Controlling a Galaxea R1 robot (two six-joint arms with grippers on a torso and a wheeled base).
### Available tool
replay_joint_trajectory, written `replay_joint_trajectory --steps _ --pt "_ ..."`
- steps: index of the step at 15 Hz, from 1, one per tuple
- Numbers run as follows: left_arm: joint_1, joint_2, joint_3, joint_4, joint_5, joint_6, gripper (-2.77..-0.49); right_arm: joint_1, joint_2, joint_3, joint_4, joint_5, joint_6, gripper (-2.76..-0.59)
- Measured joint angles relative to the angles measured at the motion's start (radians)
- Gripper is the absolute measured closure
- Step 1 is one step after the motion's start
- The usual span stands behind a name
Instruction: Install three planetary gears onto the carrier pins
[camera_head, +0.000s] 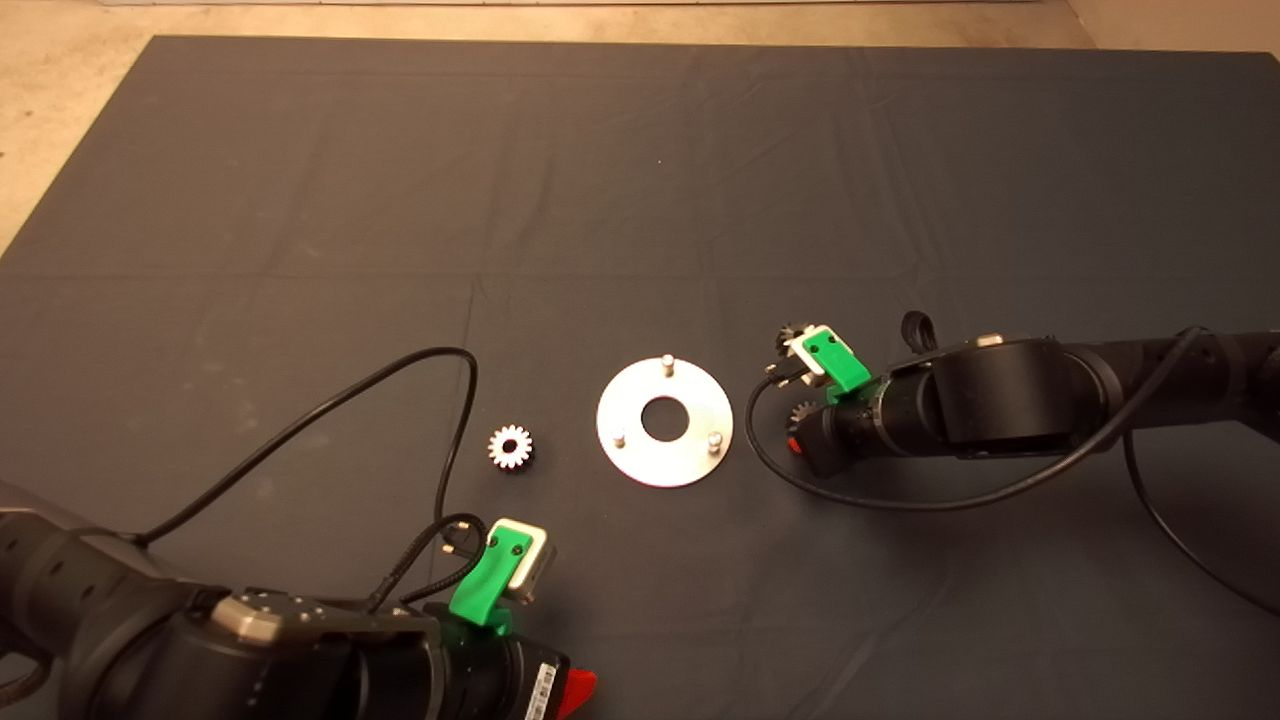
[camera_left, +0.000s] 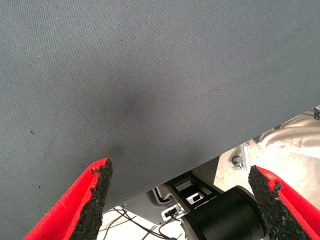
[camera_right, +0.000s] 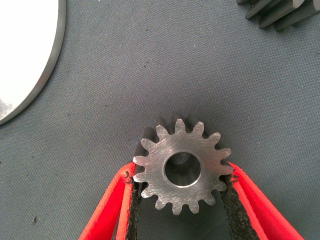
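Dark mat (camera_head: 300, 200); our right gripper (camera_right: 182, 192) clamps gear (camera_right: 181, 169) beside carrier disc (camera_head: 665, 420), pins (camera_head: 667, 363) bare. Left gripper (camera_left: 180, 195) parked, jaws apart. Risk: thin tooth-tip grip, gear tilts, jams on pin.

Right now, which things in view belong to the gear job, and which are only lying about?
For the job:
- carrier disc with three pins
- gear gripped by right tool
- gear left of disc
- third gear

Lying about:
- dark mat
- left tool, open, parked

No readable text, small label on left arm too blurred
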Motion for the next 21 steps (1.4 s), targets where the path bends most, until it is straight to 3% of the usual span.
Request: replay_joint_trajectory --steps 8,11,13,15,21 --pt "0.000 0.004 0.000 0.000 0.000 0.000 -1.92 0.000 -0.005 0.005 -0.002 0.001 -0.009 -0.91" --pt "0.000 0.005 0.000 0.000 0.000 0.000 -1.92 -0.002 -0.014 0.040 -0.008 -0.007 -0.013 -0.83" --pt "0.000 0.005 0.000 0.000 0.000 0.000 -1.92 0.002 -0.027 0.108 -0.007 -0.011 -0.013 -0.83" --pt "0.000 0.006 0.000 0.000 0.000 0.000 -1.92 0.020 -0.033 0.163 -0.007 -0.006 -0.012 -0.83" --pt "0.000 0.006 0.000 0.000 0.000 0.000 -1.92 0.047 -0.042 0.186 -0.007 -0.012 -0.011 -0.83"
